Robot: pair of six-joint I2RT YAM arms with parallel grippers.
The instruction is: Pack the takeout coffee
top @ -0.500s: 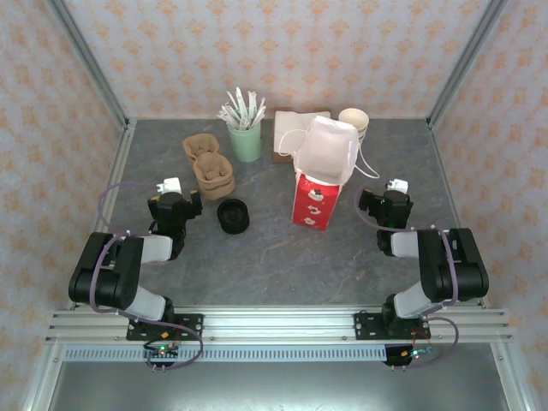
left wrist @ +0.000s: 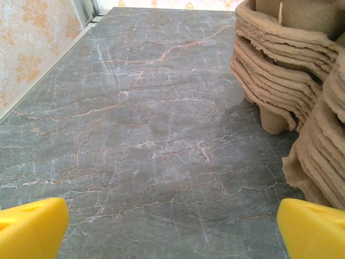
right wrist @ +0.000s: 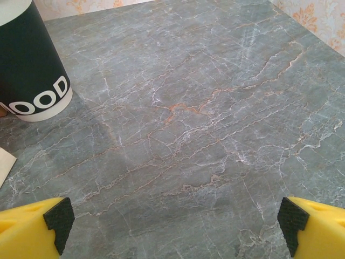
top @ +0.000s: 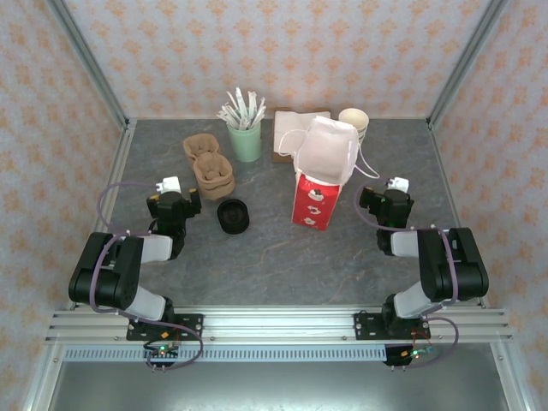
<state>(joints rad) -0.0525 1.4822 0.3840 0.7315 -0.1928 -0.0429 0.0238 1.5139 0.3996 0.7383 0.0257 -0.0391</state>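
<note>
Status: left end effector (left wrist: 172, 231) spread, beside cardboard trays (left wrist: 280, 70); right end effector (right wrist: 175, 226) spread, empty, over table (right wrist: 215, 97).

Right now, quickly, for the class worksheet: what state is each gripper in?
The left gripper: open, holding nothing.
The right gripper: open, holding nothing.

Pulp carrier stack (left wrist: 291, 70): cropped by the top and right edges; full outline cannot be told.
Left fingers (left wrist: 32, 229): yellow tips, cut off at the bottom corners.
Dark cup (right wrist: 29, 65): top and left side cropped; lettering reads "OOD"; lid cannot be told.
Right fingers (right wrist: 32, 229): tips cropped below.
Cream cups (top: 354, 118): lower part hidden behind the white bag (top: 325, 154).
Black round stack (top: 233, 214): too small to tell apart.
</note>
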